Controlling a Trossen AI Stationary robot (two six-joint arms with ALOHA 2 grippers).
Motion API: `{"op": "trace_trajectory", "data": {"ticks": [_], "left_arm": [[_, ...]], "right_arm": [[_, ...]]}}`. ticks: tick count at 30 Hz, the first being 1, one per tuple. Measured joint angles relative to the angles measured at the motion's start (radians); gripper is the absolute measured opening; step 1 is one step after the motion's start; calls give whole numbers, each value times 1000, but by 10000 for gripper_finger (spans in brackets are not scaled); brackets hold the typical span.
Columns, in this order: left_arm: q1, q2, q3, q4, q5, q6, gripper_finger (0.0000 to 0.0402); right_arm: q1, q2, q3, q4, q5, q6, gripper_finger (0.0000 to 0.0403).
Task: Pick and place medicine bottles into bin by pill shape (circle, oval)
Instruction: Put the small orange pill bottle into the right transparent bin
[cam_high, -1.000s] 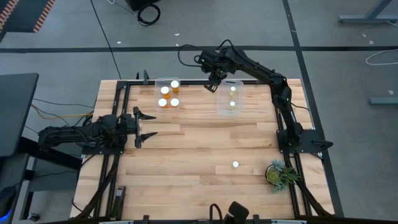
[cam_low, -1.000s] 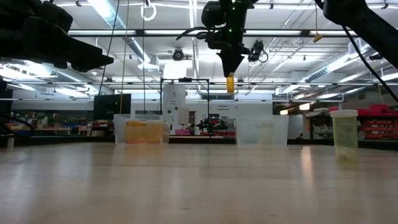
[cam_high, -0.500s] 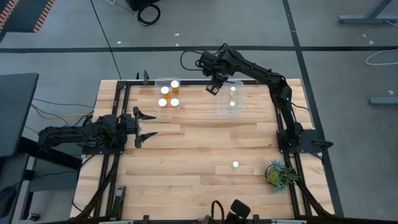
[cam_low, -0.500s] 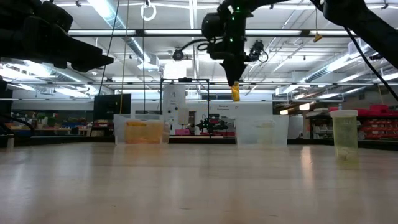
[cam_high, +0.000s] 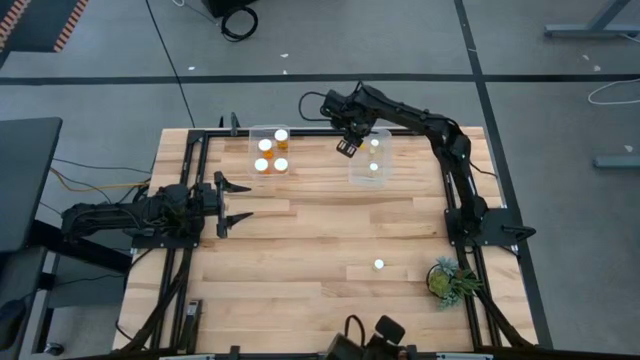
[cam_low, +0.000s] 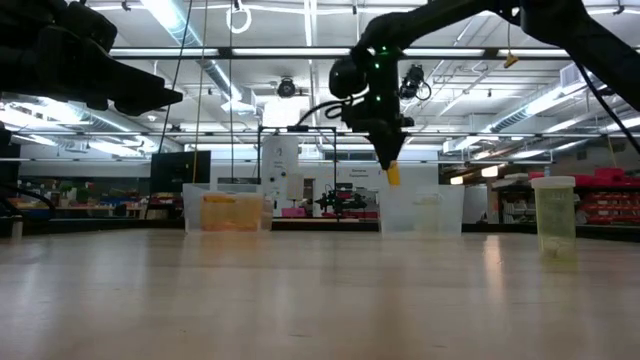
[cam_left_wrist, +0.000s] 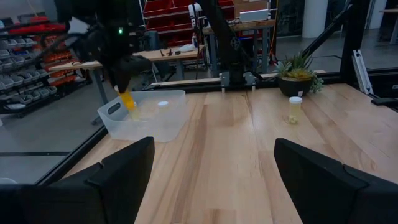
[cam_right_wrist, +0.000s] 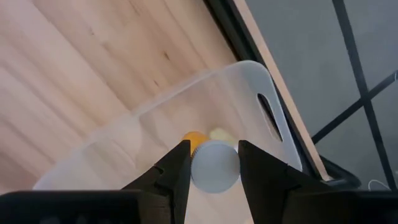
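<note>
Amber bottle (cam_right_wrist: 214, 165) in right claw (cam_high: 347, 147), above tub rim (cam_high: 352, 160).

This is a workshop or robot lab: a big hall with ceiling lights (cam_low: 180, 25), shelves of red bins (cam_left_wrist: 165, 11), work tables (cam_left_wrist: 168, 57) and a grey concrete floor (cam_high: 100, 50).

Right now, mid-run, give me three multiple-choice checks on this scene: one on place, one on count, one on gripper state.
1. Where is the right gripper?
A. by the right tub's edge
B. beside the plant
C. at the table's near edge

2. How many bottles lie in the left tub?
A. one
B. four
C. seven

3. What is the right gripper doing?
A. standing open, holding nothing
B. shut on a bottle
C. pressing on the table

Key: 1 A, high view shows it there. 2 B, four white caps. 3 B, wrist view shows the cap between the fingers.
</note>
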Motion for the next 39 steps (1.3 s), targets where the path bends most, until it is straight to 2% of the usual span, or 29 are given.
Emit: {"op": "trace_trajectory", "data": {"ticks": [9, 25, 39], "left_arm": [[0, 0, 0, 0, 0, 0, 341], [0, 0, 0, 0, 0, 0, 341], [0, 0, 0, 0, 0, 0, 341]], "right_arm": [[-9, 0, -121, 89, -3, -5, 134], [-10, 0, -260, 206, -36, -24, 134], [-10, -2, -287, 265, -29, -32, 134]]}}
